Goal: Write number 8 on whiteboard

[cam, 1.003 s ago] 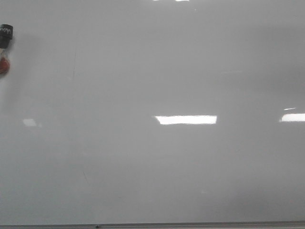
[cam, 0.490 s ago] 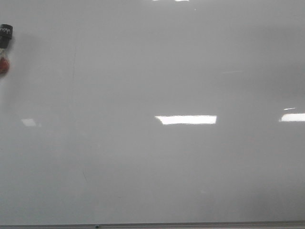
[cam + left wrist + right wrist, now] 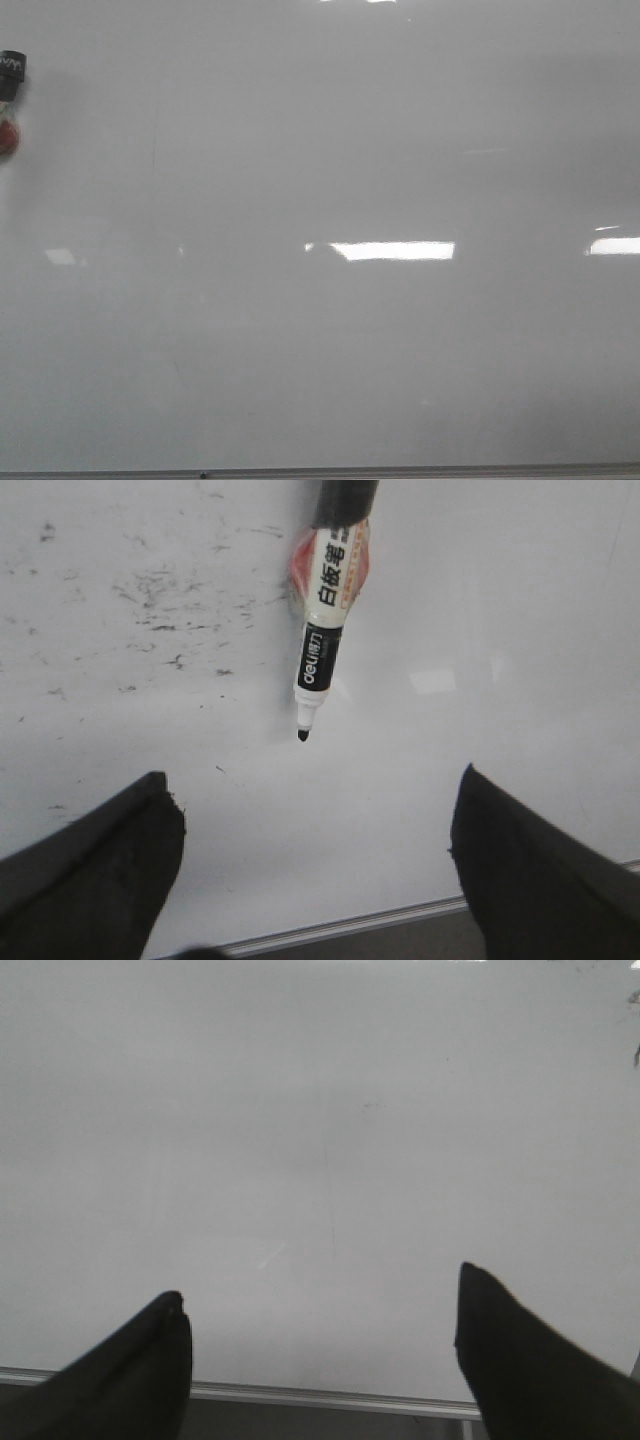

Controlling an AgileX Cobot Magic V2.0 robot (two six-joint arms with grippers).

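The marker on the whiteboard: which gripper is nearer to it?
Left. The left gripper, open, has the marker just ahead of its fingers. The right gripper, open, faces only bare whiteboard; no marker shows there.

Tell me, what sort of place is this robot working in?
Probably an indoor room such as a lab or office. A large whiteboard fills the view, glossy with reflected ceiling lights. A capless black whiteboard marker lies on it, and smudges of old ink suggest regular use.
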